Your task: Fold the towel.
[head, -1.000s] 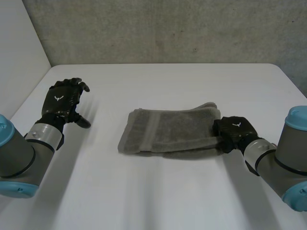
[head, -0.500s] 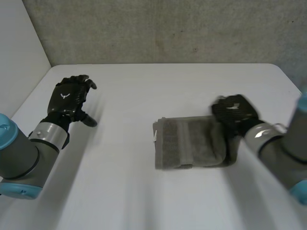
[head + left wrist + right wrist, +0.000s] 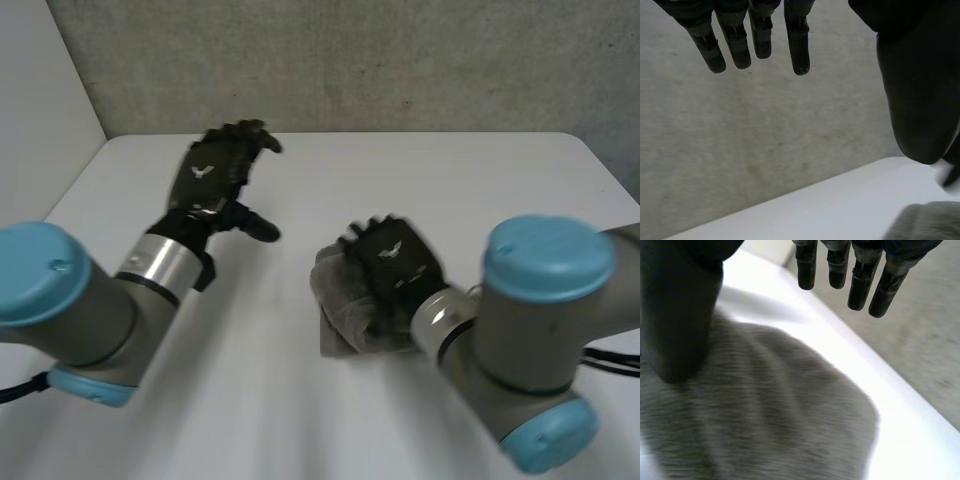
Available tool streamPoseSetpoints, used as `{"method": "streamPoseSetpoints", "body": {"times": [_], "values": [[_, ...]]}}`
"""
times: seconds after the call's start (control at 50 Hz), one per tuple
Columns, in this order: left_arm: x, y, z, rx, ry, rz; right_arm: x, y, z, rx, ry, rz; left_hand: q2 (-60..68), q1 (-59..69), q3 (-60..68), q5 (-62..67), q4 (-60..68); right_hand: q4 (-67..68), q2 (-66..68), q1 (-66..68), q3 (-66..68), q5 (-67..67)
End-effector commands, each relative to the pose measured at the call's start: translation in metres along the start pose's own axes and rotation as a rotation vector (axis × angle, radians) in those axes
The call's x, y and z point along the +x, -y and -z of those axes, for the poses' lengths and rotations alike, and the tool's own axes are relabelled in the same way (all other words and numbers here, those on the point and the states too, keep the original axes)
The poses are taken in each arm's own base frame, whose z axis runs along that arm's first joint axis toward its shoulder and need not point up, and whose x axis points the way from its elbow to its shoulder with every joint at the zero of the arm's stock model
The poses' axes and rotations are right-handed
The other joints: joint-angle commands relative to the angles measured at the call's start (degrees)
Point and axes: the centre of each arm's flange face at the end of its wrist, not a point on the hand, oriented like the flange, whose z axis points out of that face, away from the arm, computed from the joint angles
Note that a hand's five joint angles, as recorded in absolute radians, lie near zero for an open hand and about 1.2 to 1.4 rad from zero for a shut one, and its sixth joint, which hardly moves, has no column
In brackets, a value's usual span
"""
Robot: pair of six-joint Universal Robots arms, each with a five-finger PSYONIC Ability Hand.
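Roughly at the middle of the white table (image 3: pixel 290 420) lies the grey terry-cloth towel (image 3: pixel 337 308), gathered into a small, thick, somewhat rumpled bundle. Its layers are bunched rather than squared off. The right hand (image 3: pixel 396 262) is directly above it and covers much of the cloth in the head view, so only the side of the towel toward the left arm and its near edge show past the black palm.

In the right wrist view the fingers (image 3: pixel 860 286) are straight and a little spread, reaching out past the towel's far edge over the bare table, with no cloth between them. The thumb (image 3: pixel 678 315) stands apart from the fingers, above the pile. Whether it presses on the cloth I cannot tell, but the hand is spread wide and has hold of nothing.

The left hand (image 3: pixel 216 178) is raised well apart from the towel, toward the back of the table near the rough grey concrete wall (image 3: pixel 400 60). Its own wrist view shows the fingers (image 3: pixel 798 42) straight and the thumb (image 3: pixel 918 100) held wide of them — an empty hand, fully spread. One corner of the towel shows on the table just below that thumb.
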Motion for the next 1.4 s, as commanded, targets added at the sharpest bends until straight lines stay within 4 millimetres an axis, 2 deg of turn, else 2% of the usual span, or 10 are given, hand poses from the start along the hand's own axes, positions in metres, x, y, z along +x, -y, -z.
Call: {"method": "streamPoseSetpoints", "body": {"times": [0.02,0.12,0.34,0.6,0.78,1.02,1.1,1.14,1.24,1.4], "values": [[0.029,-0.025,-0.010,-0.065,-0.069,0.023,0.052,0.008,-0.001,0.034,-0.123,-0.175,-3.39,-3.63,-4.04,-2.83,-4.18,-4.89,-4.16,-3.66,-4.25,-3.84],[0.061,-0.057,-0.012,-0.184,-0.131,0.056,0.083,-0.001,-0.008,0.023,-0.165,-0.243,-3.39,-3.63,-4.04,-2.83,-4.18,-4.89,-4.16,-3.66,-4.25,-3.84],[0.066,-0.104,-0.010,-0.341,-0.033,0.071,0.082,-0.035,-0.025,-0.085,-0.064,-0.291,-3.06,-3.29,-3.70,-2.49,-3.84,-4.89,-4.16,-3.66,-4.25,-3.84],[0.060,-0.117,-0.001,-0.403,0.014,0.058,0.065,-0.074,-0.036,-0.216,-0.014,-0.320,-3.22,-3.46,-3.87,-2.66,-4.01,-4.89,-4.16,-3.66,-4.25,-3.84],[0.060,-0.110,0.001,-0.408,0.016,0.057,0.074,-0.051,-0.030,-0.157,-0.035,-0.311,-3.56,-3.80,-4.21,-3.00,-4.34,-4.89,-4.16,-3.66,-4.25,-3.84],[0.063,-0.028,-0.003,-0.422,0.041,0.054,0.103,0.016,-0.008,0.029,-0.157,-0.279,-3.73,-3.97,-4.37,-3.16,-4.51,-4.89,-4.16,-3.66,-4.25,-3.84],[0.046,0.004,-0.005,-0.389,0.092,0.054,0.120,0.042,0.004,0.094,-0.265,-0.266,-3.73,-3.97,-4.37,-3.16,-4.51,-4.89,-4.16,-3.66,-4.25,-3.84],[0.023,0.036,-0.007,-0.331,0.169,0.049,0.135,0.064,0.019,0.145,-0.391,-0.260,-3.73,-3.97,-4.37,-3.16,-4.51,-4.89,-4.16,-3.66,-4.25,-3.84],[-0.015,0.082,-0.007,-0.218,0.291,0.032,0.145,0.075,0.031,0.170,-0.473,-0.259,-3.73,-3.97,-4.37,-3.16,-4.51,-4.89,-4.16,-3.66,-4.25,-3.84],[-0.032,0.126,-0.004,-0.111,0.347,0.017,0.145,0.082,0.040,0.156,-0.470,-0.254,-3.73,-3.97,-4.37,-3.16,-4.51,-4.89,-4.16,-3.66,-4.25,-3.84]]}}
